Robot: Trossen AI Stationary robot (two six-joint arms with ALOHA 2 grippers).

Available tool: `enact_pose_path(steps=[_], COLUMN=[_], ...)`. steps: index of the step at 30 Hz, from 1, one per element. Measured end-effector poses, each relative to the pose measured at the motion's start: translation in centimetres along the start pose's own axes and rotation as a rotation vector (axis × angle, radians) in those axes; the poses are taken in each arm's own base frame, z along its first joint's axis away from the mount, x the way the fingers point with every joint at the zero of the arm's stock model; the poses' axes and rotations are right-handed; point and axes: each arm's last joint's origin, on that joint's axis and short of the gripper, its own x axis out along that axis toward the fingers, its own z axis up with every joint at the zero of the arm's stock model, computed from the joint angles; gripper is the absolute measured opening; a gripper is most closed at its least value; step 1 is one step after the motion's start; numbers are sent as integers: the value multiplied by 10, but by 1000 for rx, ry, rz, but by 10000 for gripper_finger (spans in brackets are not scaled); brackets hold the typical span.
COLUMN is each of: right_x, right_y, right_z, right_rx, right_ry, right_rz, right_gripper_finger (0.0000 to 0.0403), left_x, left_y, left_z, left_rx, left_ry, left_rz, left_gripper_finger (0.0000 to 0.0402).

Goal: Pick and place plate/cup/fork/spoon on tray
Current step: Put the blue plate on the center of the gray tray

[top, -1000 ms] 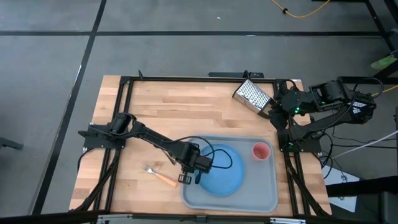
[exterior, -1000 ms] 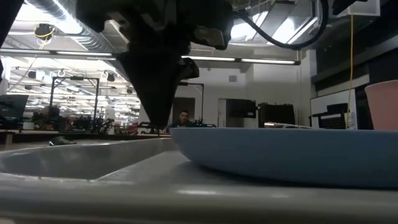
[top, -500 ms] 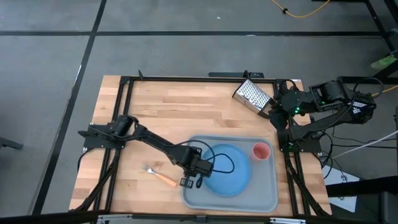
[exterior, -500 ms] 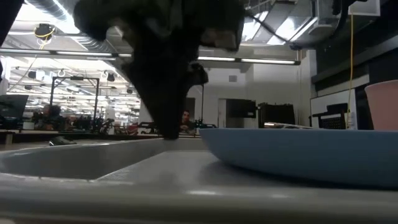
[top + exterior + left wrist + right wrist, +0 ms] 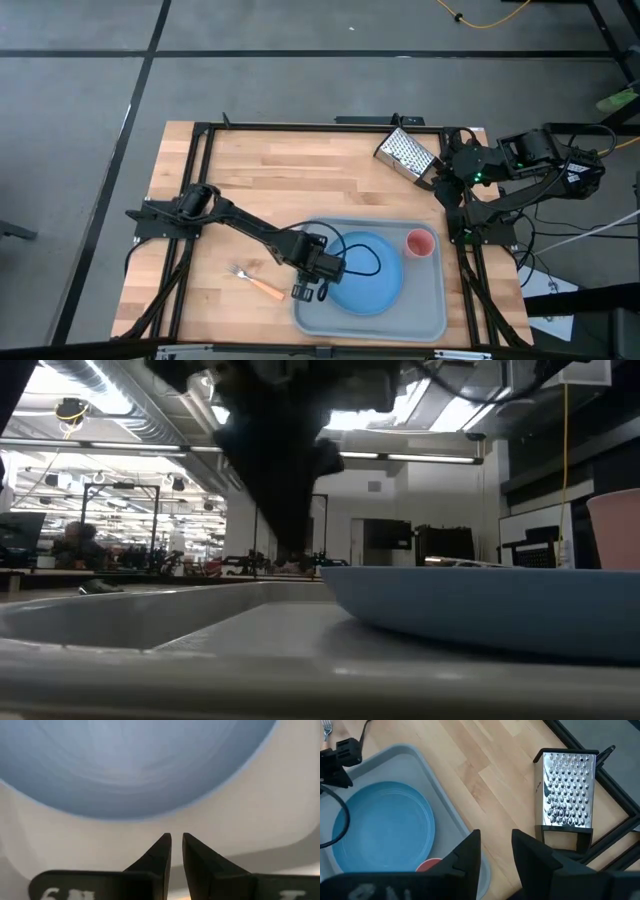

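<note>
Resting flat inside grey-blue tray (image 5: 430, 300), round light-blue plate (image 5: 370, 275), left gripper (image 5: 176, 845) narrowly parted, empty.

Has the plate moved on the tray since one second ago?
Yes. The plate slid toward the cup, away from the tray's rim on the fork's side.

left gripper (image 5: 176, 851) base: pale mark, maybe "6", cut off
right gripper (image 5: 495, 851) base: blurred pale marks, unreadable
elsewhere: no text
</note>
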Motion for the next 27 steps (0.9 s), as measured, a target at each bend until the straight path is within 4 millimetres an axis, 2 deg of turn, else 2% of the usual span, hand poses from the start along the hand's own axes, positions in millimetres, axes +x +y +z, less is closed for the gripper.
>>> enact_pose_path(steps=[4,8,14,22,27], right_x=[0,0,0,0,0], right_y=[0,0,0,0,0], right_z=[0,0,0,0,0], right_rx=[2,2,0,0,-1], right_ry=[0,0,1,0,1], right_rz=[0,0,0,0,1], right_gripper_finger=[115,115,115,115,115], left_x=[-4,-4,1,14,16], left_y=[0,1,3,6,6], left_z=[3,-5,-2,-10,-4], left_rx=[28,19,12,0,1], left_ry=[-11,75,16,29,-40], left_rz=[4,23,27,28,18], left_gripper_finger=[41,41,41,41,41])
